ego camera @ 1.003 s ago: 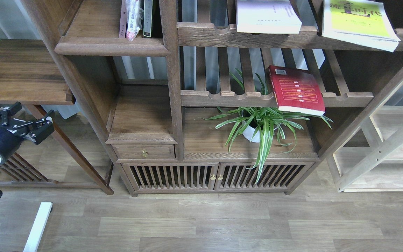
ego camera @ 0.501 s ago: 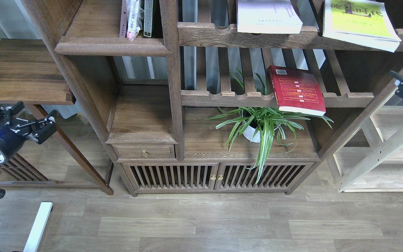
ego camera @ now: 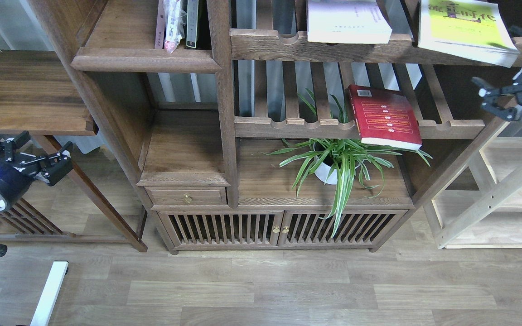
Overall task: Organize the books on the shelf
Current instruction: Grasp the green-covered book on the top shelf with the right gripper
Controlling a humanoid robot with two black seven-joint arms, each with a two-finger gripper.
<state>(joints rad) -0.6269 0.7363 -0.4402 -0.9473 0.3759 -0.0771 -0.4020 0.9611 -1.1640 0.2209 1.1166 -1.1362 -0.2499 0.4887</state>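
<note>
Right hand nearest the yellow-green book, approaching from the right edge

The right hand (ego camera: 512, 68), empty with fingers spread apart, hangs just right of and a little below the yellow-green book (ego camera: 465, 27), which lies flat on the upper slatted rack with its near right corner overhanging the rail toward that hand. The pale book (ego camera: 347, 20) lies further left on the same rack; the red book (ego camera: 384, 116) slants on the lower rack, down and left. The target shelf (ego camera: 145, 59) sits far left, across the upright. The left hand (ego camera: 32, 156), fingers apart and empty, waits low at left, well apart from every book.
</note>
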